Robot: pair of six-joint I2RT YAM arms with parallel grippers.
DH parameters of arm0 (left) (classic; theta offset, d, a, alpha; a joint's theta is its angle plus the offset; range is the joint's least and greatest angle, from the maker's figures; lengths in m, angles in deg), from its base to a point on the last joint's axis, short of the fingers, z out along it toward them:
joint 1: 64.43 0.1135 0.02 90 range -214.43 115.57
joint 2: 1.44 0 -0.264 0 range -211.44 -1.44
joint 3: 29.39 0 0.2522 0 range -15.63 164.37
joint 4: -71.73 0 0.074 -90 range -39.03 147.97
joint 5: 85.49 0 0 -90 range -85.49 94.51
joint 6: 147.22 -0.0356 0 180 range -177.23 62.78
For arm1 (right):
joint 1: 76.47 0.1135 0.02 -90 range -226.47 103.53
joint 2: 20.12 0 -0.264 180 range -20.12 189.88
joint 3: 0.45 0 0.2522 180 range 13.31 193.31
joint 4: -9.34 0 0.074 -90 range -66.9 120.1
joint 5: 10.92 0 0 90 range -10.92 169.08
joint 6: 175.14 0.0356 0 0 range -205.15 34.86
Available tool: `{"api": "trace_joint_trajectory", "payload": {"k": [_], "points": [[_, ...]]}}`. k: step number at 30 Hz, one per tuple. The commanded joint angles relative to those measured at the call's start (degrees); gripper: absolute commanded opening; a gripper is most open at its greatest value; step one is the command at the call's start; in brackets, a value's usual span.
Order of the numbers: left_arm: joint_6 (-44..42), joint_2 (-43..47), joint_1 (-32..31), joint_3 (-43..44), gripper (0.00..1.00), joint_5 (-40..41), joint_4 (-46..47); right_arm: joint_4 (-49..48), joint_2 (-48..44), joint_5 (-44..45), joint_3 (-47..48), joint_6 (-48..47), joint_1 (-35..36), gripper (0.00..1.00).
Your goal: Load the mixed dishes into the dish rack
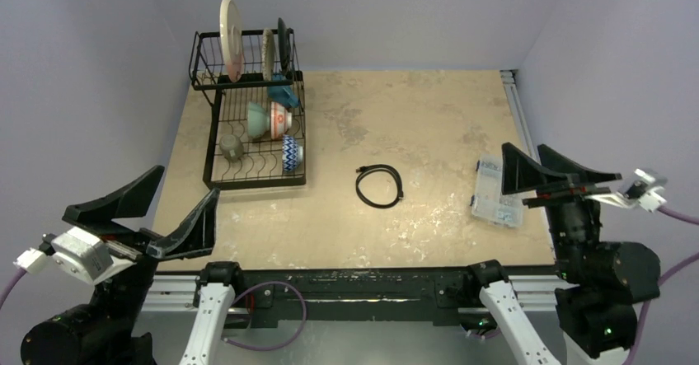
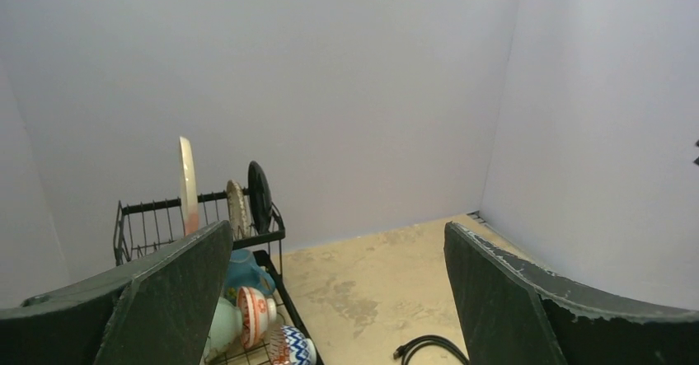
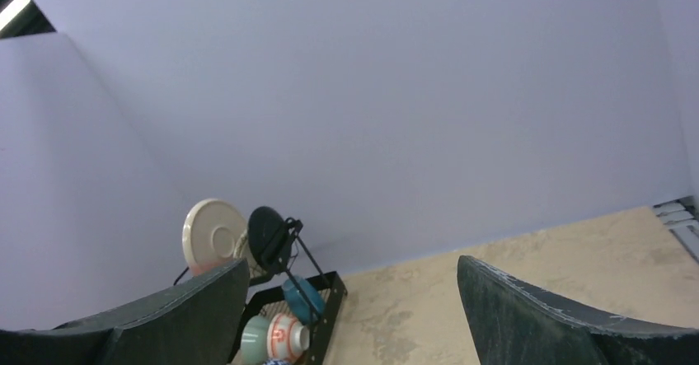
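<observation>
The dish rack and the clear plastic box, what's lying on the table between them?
A black coiled cable lies between the dish rack and the clear plastic box; the top view shows it.

Both arms folded back at near edge of tan table point(image 1: 429, 118). Over its near-left corner, left black two-finger gripper point(image 1: 188, 182): jaws spread wide, empty, aimed far-right. Over its near-right side, right black two-finger gripper point(image 1: 515, 175): jaws wide, empty, aimed far-left.
</observation>
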Motion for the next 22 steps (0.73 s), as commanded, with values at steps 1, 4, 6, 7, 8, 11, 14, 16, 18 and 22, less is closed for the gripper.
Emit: {"api": "trace_joint_trajectory", "payload": {"k": [1,4,6,7,8,11,14,16,18,22], "points": [[-4.05,1.63,-0.58,1.09,0.98,2.77,-2.69,5.0,-3.0,11.11,3.21,-1.12,0.21,0.99],[-4.25,2.31,-0.58,0.38,0.98,3.21,-2.69,6.21,-3.7,15.29,4.83,-1.24,0.16,0.99],[-4.58,2.54,-0.58,-0.23,0.98,3.13,-2.57,7.14,-3.28,16.89,5.52,-1.37,0.15,0.99],[-4.84,2.64,-0.58,-0.45,0.98,3.2,-2.59,7.42,-3.08,17.21,5.55,-1.55,0.15,0.99],[-5.03,2.75,-0.58,-0.64,0.98,3.29,-2.59,7.4,-2.99,17.26,5.41,-1.8,0.18,0.99],[-5.59,2.79,-2.3,-1.04,0.98,3.87,-2.74,6.8,-3.05,17.35,4.08,-2.19,0.2,0.99],[-5.89,2.97,-2.6,-1.38,0.98,4.22,-2.83,6.67,-3.14,17.53,3.06,-1.65,0.21,0.99],[-6.03,3.05,-2.68,-1.71,0.98,4.57,-2.86,6.5,-3.16,18.14,2.72,-1.47,0.13,0.99],[-6.19,3.15,-2.79,-2.09,0.98,4.93,-2.9,6.7,-3.36,19.24,2.43,-0.77,0.2,0.99],[-6.51,3.15,-3.08,-2.36,0.98,4.91,-2.72,5.62,-3.98,19.11,0.9,-1.68,0.2,0.99]]}}
